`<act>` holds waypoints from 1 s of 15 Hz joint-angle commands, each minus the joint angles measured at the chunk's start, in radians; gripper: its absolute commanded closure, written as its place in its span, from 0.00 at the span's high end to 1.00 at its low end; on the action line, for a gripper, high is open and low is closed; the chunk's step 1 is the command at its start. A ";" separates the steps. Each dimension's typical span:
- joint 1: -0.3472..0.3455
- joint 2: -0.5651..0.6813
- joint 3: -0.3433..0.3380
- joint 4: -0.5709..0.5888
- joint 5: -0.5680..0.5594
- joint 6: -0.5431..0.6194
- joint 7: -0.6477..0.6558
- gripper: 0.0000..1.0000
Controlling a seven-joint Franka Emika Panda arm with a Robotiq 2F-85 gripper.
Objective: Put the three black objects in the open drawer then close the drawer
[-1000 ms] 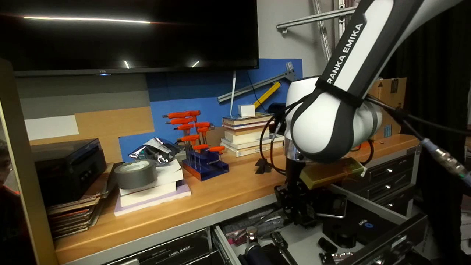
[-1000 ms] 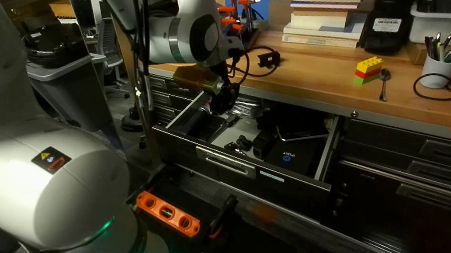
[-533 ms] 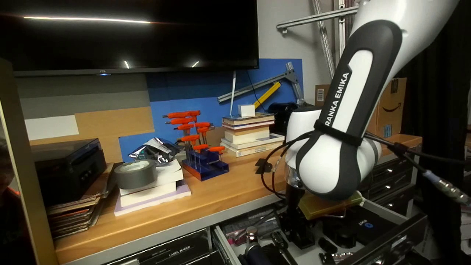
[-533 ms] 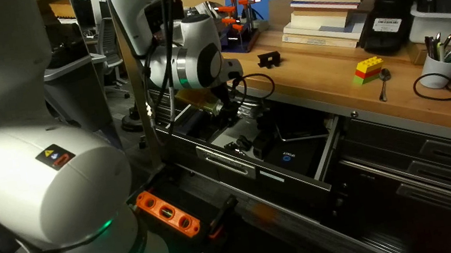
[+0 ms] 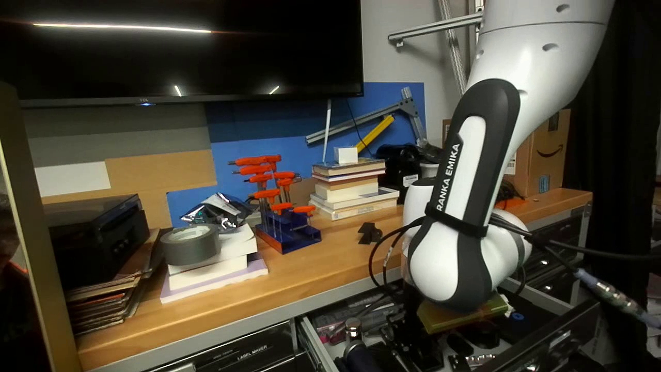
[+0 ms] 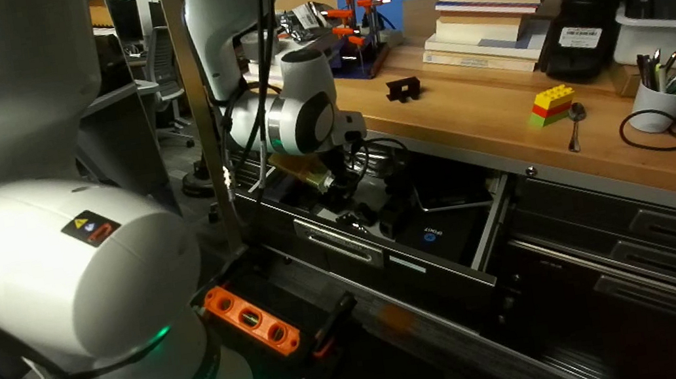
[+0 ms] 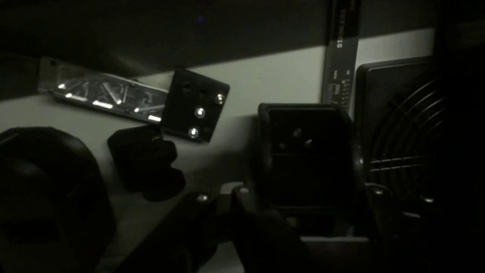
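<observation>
My gripper (image 7: 311, 190) is down inside the open drawer (image 6: 277, 224). Its fingers stand on both sides of a black box-like object (image 7: 308, 163) with small holes, and seem to touch it. In both exterior views the gripper (image 5: 413, 338) and its object are dark and partly hidden by the arm. Another black object (image 5: 370, 233) lies on the wooden bench; it also shows in an exterior view (image 6: 403, 89). In the wrist view a black lump (image 7: 146, 163) and a larger rounded black thing (image 7: 49, 197) lie in the drawer; I cannot tell which is the third object.
The drawer also holds a caliper (image 7: 339, 57), a fan grille (image 7: 409, 132), a clear case (image 7: 102, 94) and a dark flat box (image 6: 442, 227). The bench edge (image 6: 469, 131) runs along the drawer's back. Books (image 5: 351, 191) and red-orange handled tools (image 5: 268, 194) stand on the bench.
My gripper has moved down from above the drawer into it, with the black object between its fingers. The drawer and the black object on the bench have not moved.
</observation>
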 commanded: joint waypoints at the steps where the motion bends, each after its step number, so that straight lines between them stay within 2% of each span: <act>1: 0.035 -0.005 -0.017 0.011 0.066 -0.004 -0.021 0.76; 3: 0.070 -0.039 -0.053 0.002 0.079 -0.015 0.000 0.88; 4: 0.079 -0.061 -0.065 -0.002 0.087 -0.023 0.007 0.98; 5: 0.090 -0.087 -0.081 -0.004 0.094 -0.037 0.014 1.00; 8: 0.128 -0.191 -0.138 0.014 0.083 -0.119 0.051 1.00; 10: 0.145 -0.245 -0.171 0.052 0.032 -0.183 0.109 1.00; 15: 0.055 -0.307 -0.082 0.235 -0.017 -0.370 0.212 1.00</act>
